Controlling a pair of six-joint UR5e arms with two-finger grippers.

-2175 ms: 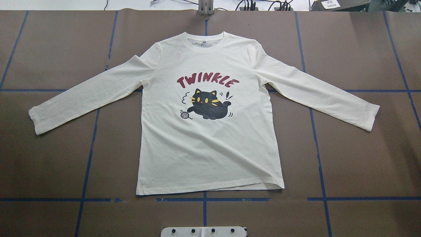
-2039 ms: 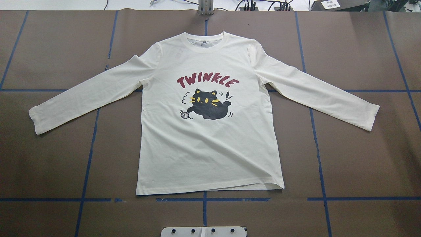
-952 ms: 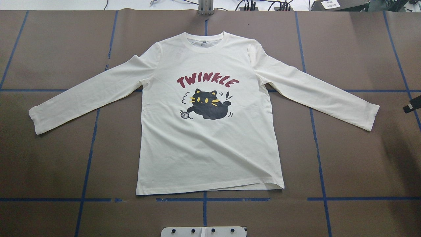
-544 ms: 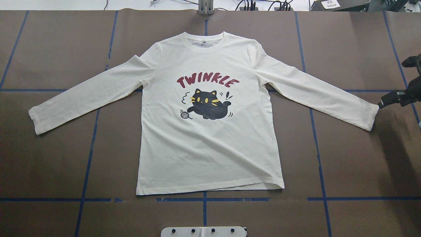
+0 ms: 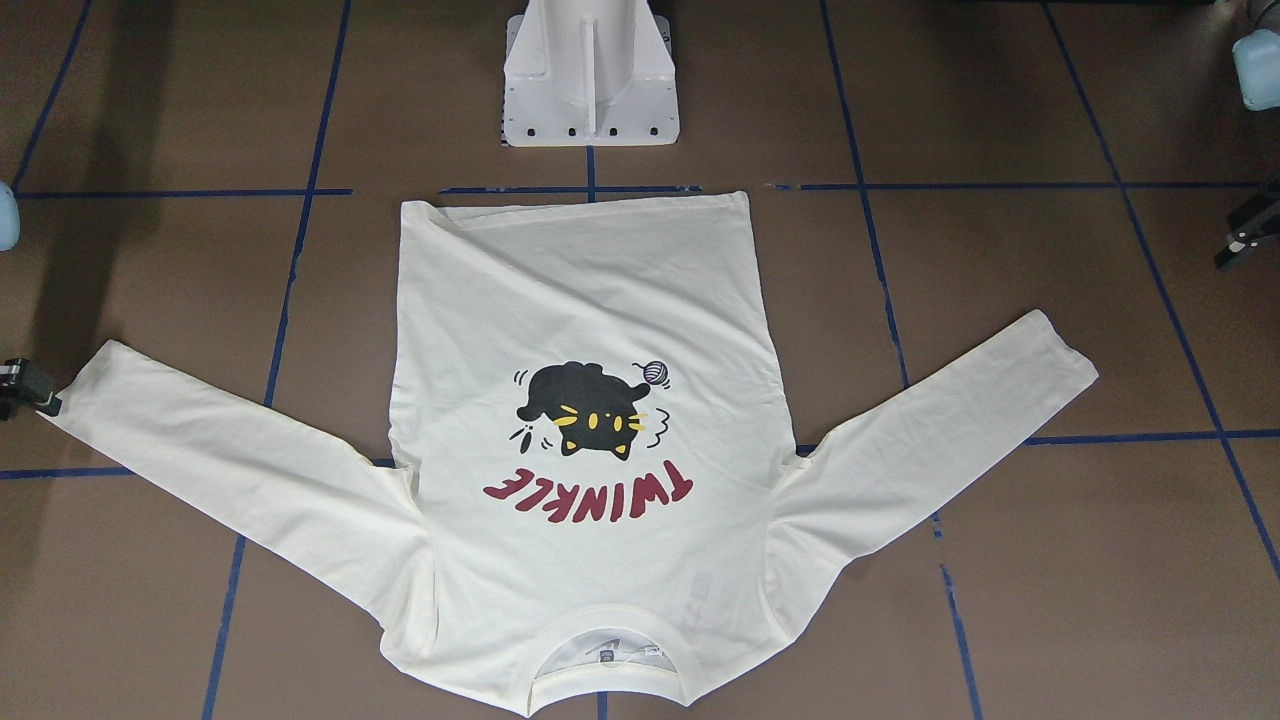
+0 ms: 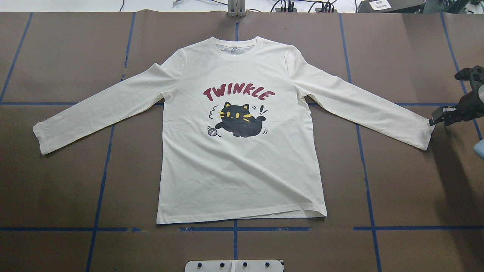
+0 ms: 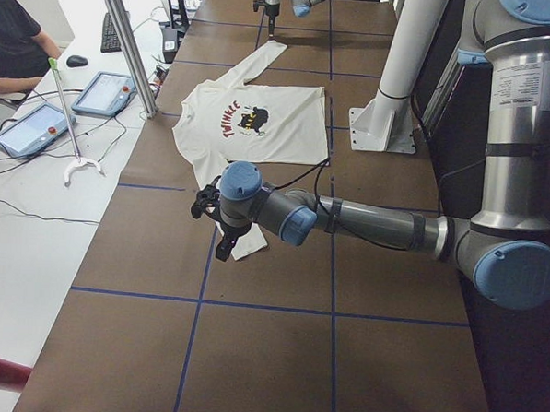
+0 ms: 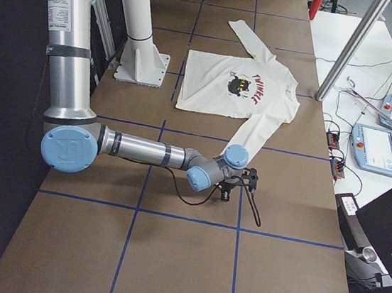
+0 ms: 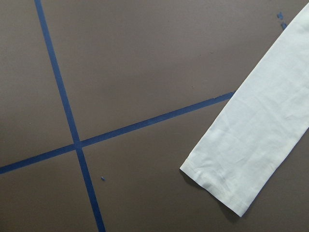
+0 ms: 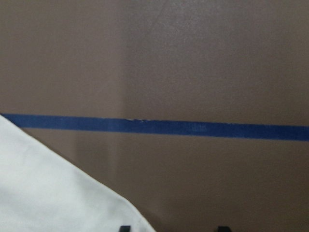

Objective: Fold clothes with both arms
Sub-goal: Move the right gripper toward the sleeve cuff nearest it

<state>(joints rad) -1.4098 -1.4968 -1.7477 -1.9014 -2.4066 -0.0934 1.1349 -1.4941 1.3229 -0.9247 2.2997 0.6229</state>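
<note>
The cream T-shirt [image 6: 242,166] lies flat and face up, its cat print [image 6: 238,120] and "TWINKLE" showing and both sleeves spread. My right gripper [image 6: 442,117] is low at the right sleeve's cuff [image 6: 425,134]. It also shows in the front-facing view [image 5: 25,388]. In the right wrist view its two fingertips [image 10: 124,228] stand apart, open and empty, one over the sleeve edge [image 10: 58,193]. My left gripper [image 5: 1245,232] is beyond the left sleeve's cuff [image 5: 1060,350], outside the overhead view. I cannot tell its jaws. The left wrist view shows that cuff [image 9: 227,183].
The brown table [image 6: 397,181] is marked with blue tape lines. The white pedestal base [image 5: 590,80] stands just behind the shirt's hem. Past the far table edge are aluminium posts [image 7: 127,41], tablets [image 7: 106,91] and a seated operator [image 7: 16,36].
My right gripper has come in from the table's right edge and moved left up to the right sleeve's cuff. The shirt has not moved.
</note>
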